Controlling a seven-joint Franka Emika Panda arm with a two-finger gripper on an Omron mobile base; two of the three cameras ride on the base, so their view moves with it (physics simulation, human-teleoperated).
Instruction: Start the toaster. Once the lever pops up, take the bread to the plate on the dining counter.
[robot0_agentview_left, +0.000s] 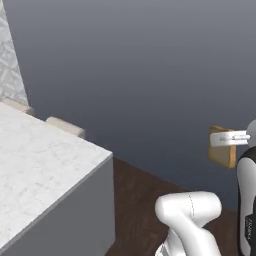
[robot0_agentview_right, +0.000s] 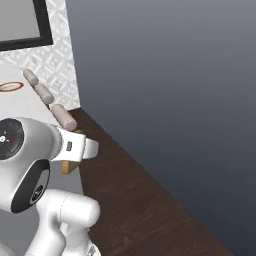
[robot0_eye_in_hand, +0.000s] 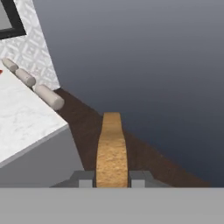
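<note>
- Left base view: the bread (robot0_agentview_left: 223, 148) hangs out over the dark wooden floor (robot0_agentview_left: 137, 200), clamped by the tool (robot0_agentview_left: 223, 138) near its top edge, well apart from the white marble tabletop (robot0_agentview_left: 40, 165) at the left. A beige stool (robot0_agentview_left: 66, 127) top peeks over the tabletop's far edge. The slice sits upright in the grip, with most of it hanging below the fingers.
- Right base view: the arm hides most of the slice – only an orange-brown corner shows under the white hand. Far up the tabletop (robot0_agentview_right: 17, 107) lies the plate (robot0_agentview_right: 11, 86), red-rimmed and partly cut off by the frame's left edge. A row of stools (robot0_agentview_right: 64, 116) runs along the tabletop's edge toward it.
- Hand view: the bread (robot0_eye_in_hand: 111, 151) is seen edge-on, standing between the two fingers (robot0_eye_in_hand: 83, 178), so the tool (robot0_eye_in_hand: 111, 179) is narrowed onto it across its flat faces. The tabletop's corner (robot0_eye_in_hand: 26, 120) is off to the left, the slice not yet over it.
- Handling, as I judge it: the slice is light and thick – fairly stiff, yet crumbly and easily crushed. Gripping across the faces near one edge suits it; a firm squeeze would dent it, and a fast swing could let it pivot in the pads.
</note>
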